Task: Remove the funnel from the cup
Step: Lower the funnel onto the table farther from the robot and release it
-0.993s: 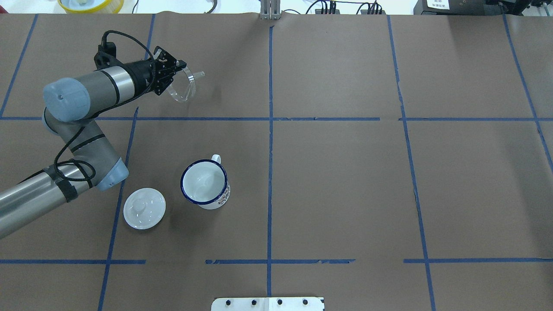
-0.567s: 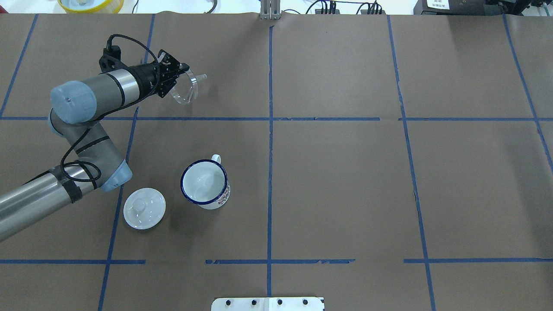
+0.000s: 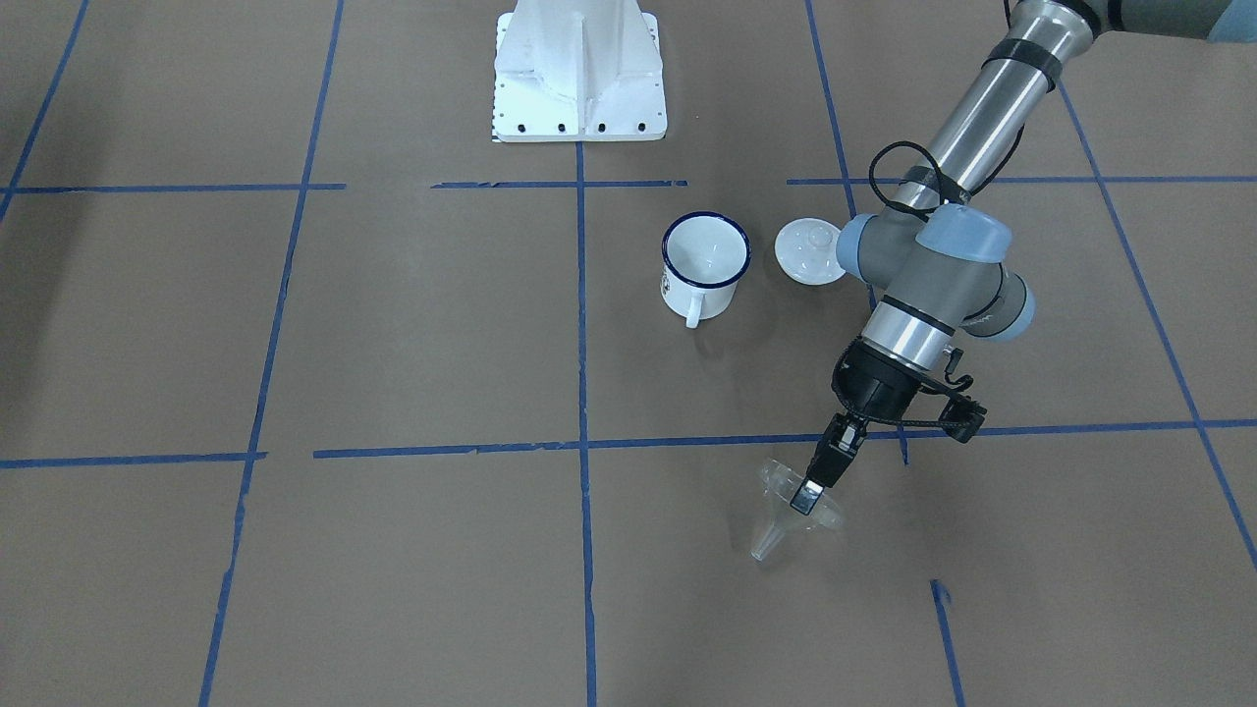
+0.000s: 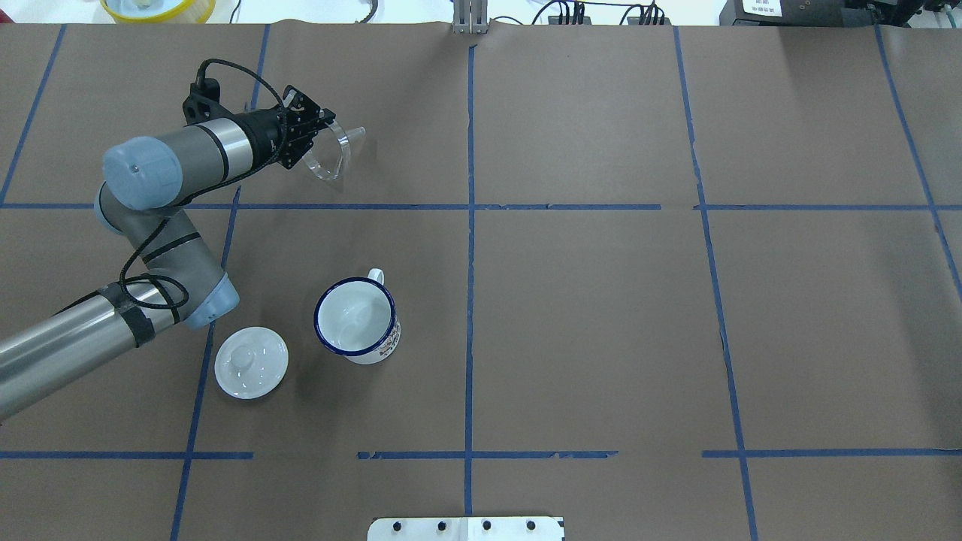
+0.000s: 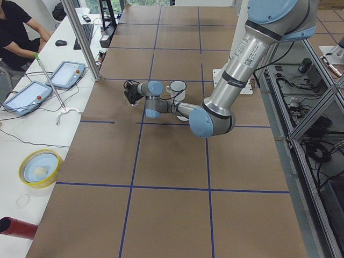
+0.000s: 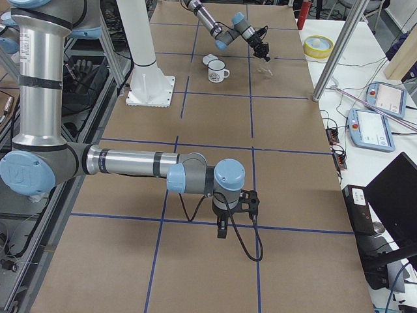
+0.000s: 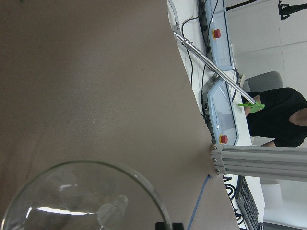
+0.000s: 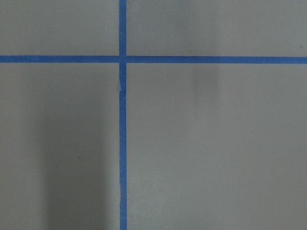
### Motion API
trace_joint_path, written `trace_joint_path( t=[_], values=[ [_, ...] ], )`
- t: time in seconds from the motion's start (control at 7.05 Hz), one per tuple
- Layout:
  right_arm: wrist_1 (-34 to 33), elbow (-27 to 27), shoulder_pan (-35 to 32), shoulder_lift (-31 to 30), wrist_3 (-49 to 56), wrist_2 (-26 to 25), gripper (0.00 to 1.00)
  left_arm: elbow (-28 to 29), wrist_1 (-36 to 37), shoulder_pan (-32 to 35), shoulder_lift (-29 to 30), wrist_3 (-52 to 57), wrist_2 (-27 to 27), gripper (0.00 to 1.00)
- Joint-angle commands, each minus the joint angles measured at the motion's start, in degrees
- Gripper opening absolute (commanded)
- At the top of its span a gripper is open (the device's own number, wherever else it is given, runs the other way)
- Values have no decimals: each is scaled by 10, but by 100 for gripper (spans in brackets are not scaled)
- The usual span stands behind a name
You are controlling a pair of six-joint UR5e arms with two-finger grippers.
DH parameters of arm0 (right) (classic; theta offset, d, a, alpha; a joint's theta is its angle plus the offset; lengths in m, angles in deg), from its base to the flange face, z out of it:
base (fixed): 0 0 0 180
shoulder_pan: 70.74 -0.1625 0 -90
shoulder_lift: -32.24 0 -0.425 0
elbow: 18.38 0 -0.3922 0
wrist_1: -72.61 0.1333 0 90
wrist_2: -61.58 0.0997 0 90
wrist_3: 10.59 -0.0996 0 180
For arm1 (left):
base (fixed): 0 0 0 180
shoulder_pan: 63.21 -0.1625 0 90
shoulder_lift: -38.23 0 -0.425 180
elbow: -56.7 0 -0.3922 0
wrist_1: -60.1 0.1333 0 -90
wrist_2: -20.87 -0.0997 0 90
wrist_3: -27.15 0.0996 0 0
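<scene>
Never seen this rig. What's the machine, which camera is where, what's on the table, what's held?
Two robot arms at a paper-covered table with blue tape lines. Two cameras look down, from behind and from in front; two watch from the table's ends; one sits on each wrist. On the table: an empty white cup and a white lid. The left gripper pinches the rim of a clear funnel, away from the cup. The right gripper hangs over the paper; open or shut, I cannot tell.

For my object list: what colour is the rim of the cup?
Dark blue, on the cup; clearest in the overhead view.
</scene>
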Motion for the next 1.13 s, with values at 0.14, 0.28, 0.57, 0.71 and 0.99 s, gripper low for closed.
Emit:
trace_joint_path(
  t=[0.14,0.28,0.57,0.71,0.99],
  values=[
    [0,0,0,0,0,0,100,-161,144,7,-52,10,112,100],
    [0,0,0,0,0,0,100,-225,212,16,-74,10,152,100],
    [0,0,0,0,0,0,100,-309,348,17,-109,38,178,100],
    [0,0,0,0,0,0,100,-334,390,20,-123,50,182,100],
    [0,0,0,0,0,0,100,-380,491,17,-158,59,210,98]
  ],
)
